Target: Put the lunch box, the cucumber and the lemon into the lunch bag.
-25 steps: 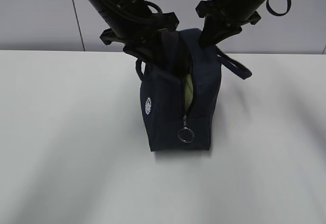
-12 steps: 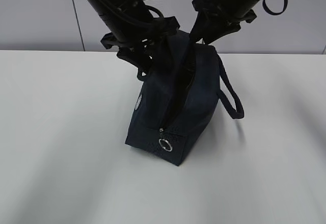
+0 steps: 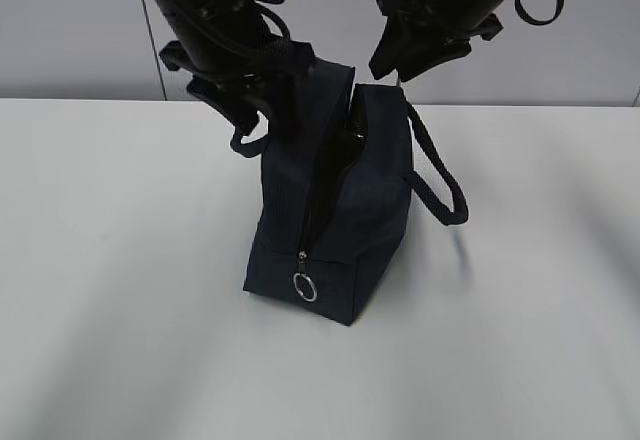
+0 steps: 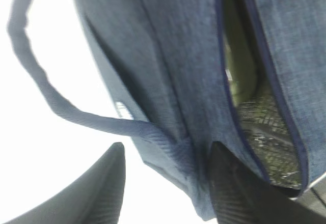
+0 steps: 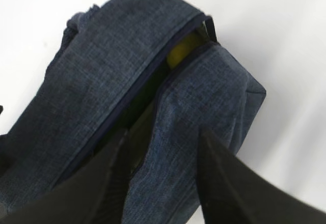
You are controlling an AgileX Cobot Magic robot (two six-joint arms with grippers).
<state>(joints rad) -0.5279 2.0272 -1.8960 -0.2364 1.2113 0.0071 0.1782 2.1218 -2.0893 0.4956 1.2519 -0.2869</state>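
The navy lunch bag (image 3: 330, 210) stands on the white table, its top zip partly open. The ring pull (image 3: 305, 287) hangs at the near end. Through the slit the pale green lunch box (image 4: 239, 66) shows in the left wrist view and the yellow lemon (image 5: 183, 51) in the right wrist view. The cucumber is hidden. My left gripper (image 3: 270, 120) is at the bag's far left top edge. Its jaws (image 4: 168, 147) are wide apart with a fold of fabric between them. My right gripper (image 3: 385, 65) hovers just over the far right top, open (image 5: 163, 132) astride the right flap.
One loop handle (image 3: 440, 185) hangs off the bag's right side and the other (image 3: 245, 145) sits under the left arm. The white table (image 3: 120, 290) stretches all around the bag, with a grey wall behind it.
The bag has turned, its near zip end swinging left, and the slit has narrowed so the green inside no longer shows in the exterior view. The left arm moved left and the right gripper rose.
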